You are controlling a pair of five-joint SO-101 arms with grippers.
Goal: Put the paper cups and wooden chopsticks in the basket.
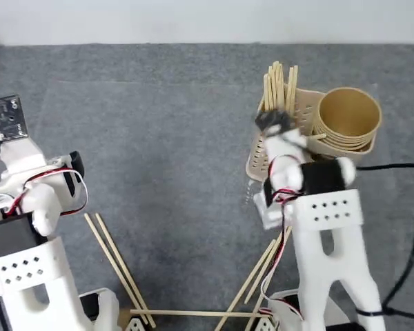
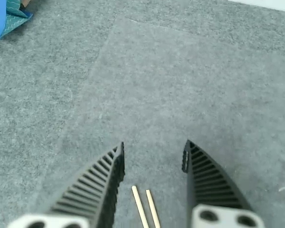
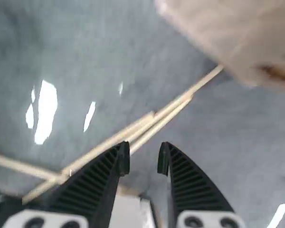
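Chopsticks (image 2: 145, 209), two of them side by side, lie flat on the worktop (image 2: 180, 85). Their ends sit well below the jaws of the left end effector (image 2: 154, 146), which is spread wide and holds nothing. The right end effector (image 3: 144, 148) is parted only narrowly and is also empty. A loose bundle (image 3: 147, 124) of sticks crosses just past its tips, and the basket (image 3: 237, 38) is near beyond them. Seen from above, one more stick (image 1: 193, 314) lies between the two arm bases. The paper cups (image 1: 348, 114) sit stacked in the basket beside sticks standing upright in it. I judge the sticks light, stiff and smooth, thin enough to roll or pivot in the jaws, and lying too flat for an easy pinch. A hold near mid-length, with the jaws across the stick, should keep it from swinging. Taking a touching pair together looks workable.
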